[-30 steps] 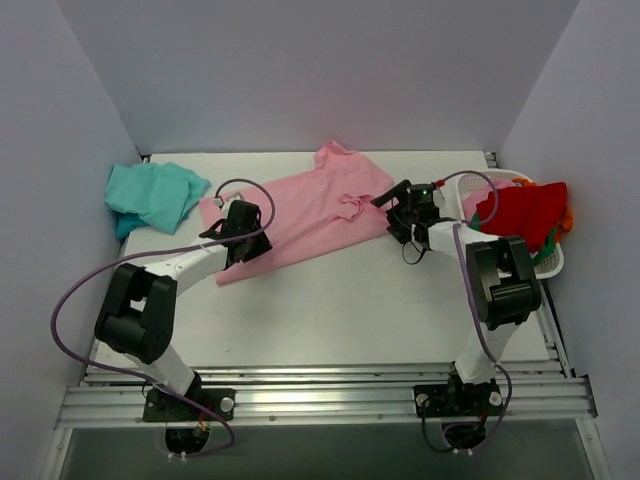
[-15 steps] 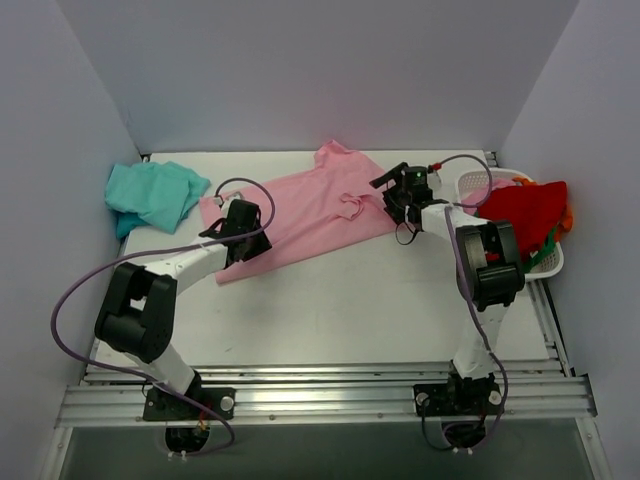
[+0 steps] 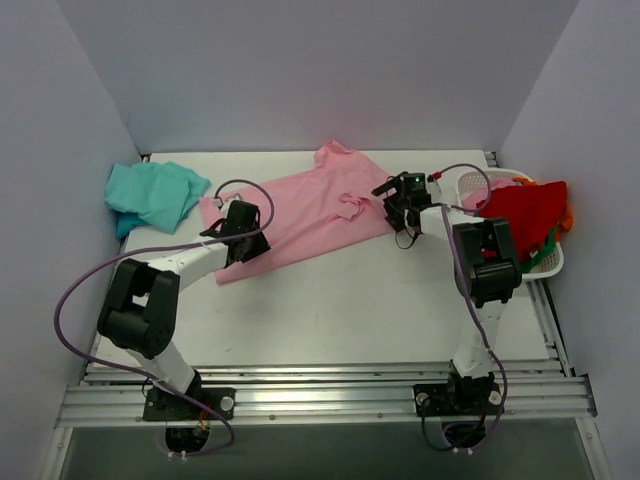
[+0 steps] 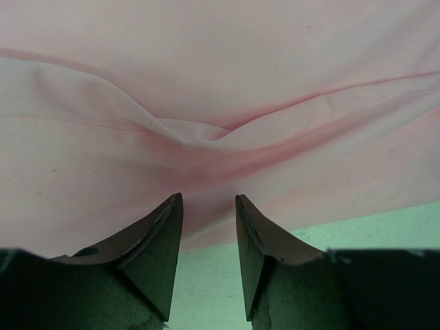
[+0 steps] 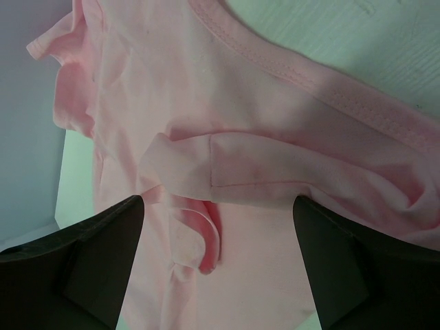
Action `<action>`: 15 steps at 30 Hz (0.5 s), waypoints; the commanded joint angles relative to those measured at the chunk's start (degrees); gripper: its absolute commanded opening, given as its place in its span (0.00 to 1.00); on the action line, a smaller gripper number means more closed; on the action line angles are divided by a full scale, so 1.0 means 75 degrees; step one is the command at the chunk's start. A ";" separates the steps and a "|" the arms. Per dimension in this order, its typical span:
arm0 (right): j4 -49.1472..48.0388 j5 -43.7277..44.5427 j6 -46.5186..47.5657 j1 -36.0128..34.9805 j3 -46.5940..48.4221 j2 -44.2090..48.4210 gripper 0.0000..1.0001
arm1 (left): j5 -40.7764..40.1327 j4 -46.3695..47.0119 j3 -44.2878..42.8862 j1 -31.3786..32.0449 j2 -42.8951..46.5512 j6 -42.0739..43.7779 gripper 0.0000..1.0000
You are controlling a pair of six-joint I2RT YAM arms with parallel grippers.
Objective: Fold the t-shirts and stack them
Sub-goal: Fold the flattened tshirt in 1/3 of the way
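Two t-shirts lie on the white table [image 3: 330, 300]: the pink t-shirt [image 3: 300, 215] spread slantwise across the back half, the teal t-shirt [image 3: 150, 195] crumpled in the far left corner. A white basket [image 3: 548, 262] at the right edge holds a red garment [image 3: 520, 215]. The right gripper [image 5: 218, 199] hangs wide open over a folded sleeve [image 5: 254, 172] below the collar. The left gripper [image 4: 208, 199] sits at the pink hem, fingers narrowly apart where creases gather; whether it pinches cloth I cannot tell.
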State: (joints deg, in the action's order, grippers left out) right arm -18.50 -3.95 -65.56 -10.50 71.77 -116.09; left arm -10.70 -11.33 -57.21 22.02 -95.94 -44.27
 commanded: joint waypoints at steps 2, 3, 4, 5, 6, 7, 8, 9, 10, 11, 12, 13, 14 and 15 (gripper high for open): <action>-0.0006 0.0092 -0.0118 0.0064 -0.0322 0.0701 0.84 | 0.0044 0.0351 0.0034 -0.0042 -0.0063 0.0137 0.45; -0.0006 0.0104 -0.0176 0.0006 -0.0427 0.0795 0.84 | 0.0055 0.0351 0.0034 -0.0042 -0.0087 0.0137 0.46; -0.0029 0.0116 -0.0188 -0.0052 -0.0452 0.0923 0.84 | 0.0067 0.0397 0.0023 -0.0042 -0.0110 0.0137 0.46; -0.0018 0.0151 -0.0200 -0.0122 -0.0463 0.0971 0.84 | 0.0102 0.0421 -0.0001 -0.0042 -0.0133 0.0126 0.46; 0.0017 0.0163 -0.0223 -0.0297 -0.0429 0.1018 0.84 | 0.0114 0.0433 -0.0024 -0.0042 -0.0192 0.0125 0.45; 0.0029 0.0186 -0.0212 -0.0392 -0.0394 0.1018 0.84 | 0.0126 0.0445 -0.0059 -0.0042 -0.0227 0.0114 0.45; 0.0029 0.0267 -0.0200 -0.0485 -0.0347 0.1007 0.84 | 0.0149 0.0445 -0.0094 -0.0042 -0.0262 0.0114 0.45; 0.0111 0.0303 -0.0177 -0.0591 -0.0277 0.0948 0.84 | 0.0172 0.0456 -0.0118 -0.0030 -0.0309 0.0114 0.45; 0.0169 0.0350 -0.0130 -0.0766 -0.0090 0.0890 0.84 | 0.0184 0.0456 -0.0130 -0.0041 -0.0333 0.0114 0.45; 0.0216 0.0397 -0.0107 -0.0860 -0.0019 0.0854 0.83 | 0.0196 0.0445 -0.0153 -0.0030 -0.0344 0.0114 0.45; 0.0240 0.0420 -0.0106 -0.0908 0.0051 0.0808 0.83 | 0.0184 0.0445 -0.0153 -0.0030 -0.0356 0.0114 0.45; 0.0252 0.0421 -0.0095 -0.1013 0.0168 0.0714 0.82 | 0.0184 0.0445 -0.0153 -0.0030 -0.0345 0.0114 0.45; 0.0264 0.0432 -0.0095 -0.1049 0.0227 0.0667 0.82 | 0.0161 0.0445 -0.0142 -0.0030 -0.0333 0.0114 0.45; 0.0275 0.0455 -0.0083 -0.1072 0.0274 0.0574 0.82 | 0.0149 0.0433 -0.0141 -0.0030 -0.0321 0.0114 0.45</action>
State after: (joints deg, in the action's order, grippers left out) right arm -17.58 -2.72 -66.54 -17.47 70.63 -112.01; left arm -9.87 -10.02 -57.21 22.02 -98.50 -44.25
